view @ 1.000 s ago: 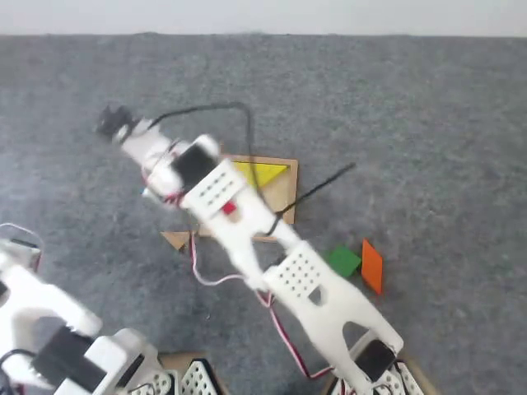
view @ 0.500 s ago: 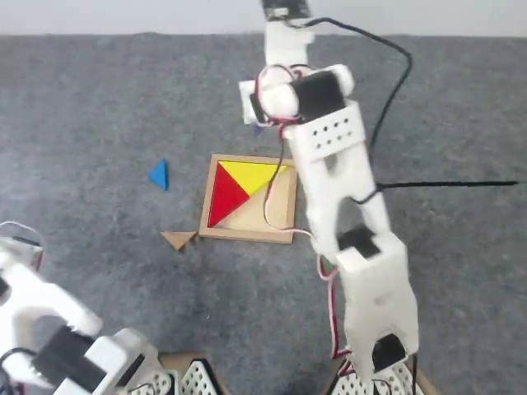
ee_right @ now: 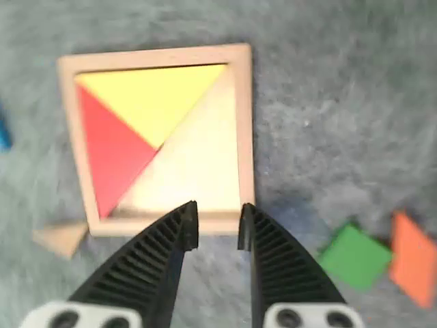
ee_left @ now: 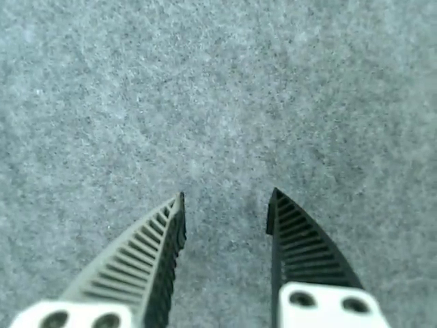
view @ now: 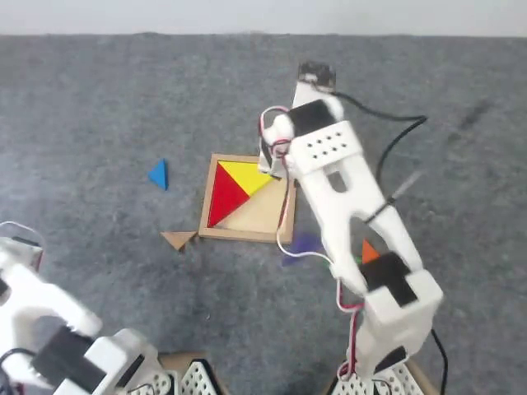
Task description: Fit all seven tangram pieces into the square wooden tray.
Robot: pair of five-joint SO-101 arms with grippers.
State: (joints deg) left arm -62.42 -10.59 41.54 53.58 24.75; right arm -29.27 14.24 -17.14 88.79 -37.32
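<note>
Tray: the square wooden tray (view: 245, 235) lies flat on the grey carpet (ee_left: 205, 82), mid-table, within reach of the right arm.
Seated pieces: the yellow triangle (view: 249, 174) has its long side against the far rim. The red triangle (view: 224, 197) has its long side against the left rim. They meet on a diagonal. We judge this packing is chosen to leave the rest of the floor as one bare block for the small pieces.
Loose pieces: the blue triangle (view: 158, 174) lies apart, left of the tray. The tan triangle (view: 177, 239) lies just beside the tray's near-left corner. The green square (ee_right: 355, 256) and orange piece (ee_right: 413, 258) lie near each other, right of the tray.
Unclear: a purple smear (view: 303, 244) lies by the tray's near-right corner. We judge that it is a piece.
Right gripper (ee_right: 217, 220): it hangs above the tray's right side, the jaws a little parted with nothing between them.
Left gripper (ee_left: 225, 205): it is half open and empty over bare carpet. We judge it is parked so it stays out of the right arm's way.
Progress: two of the seven pieces are in.
Next, in our judgement: pick up a loose piece nearby, the green square being the handiest.
Risk: thin flat pieces on carpet may slip from the fingertips.
</note>
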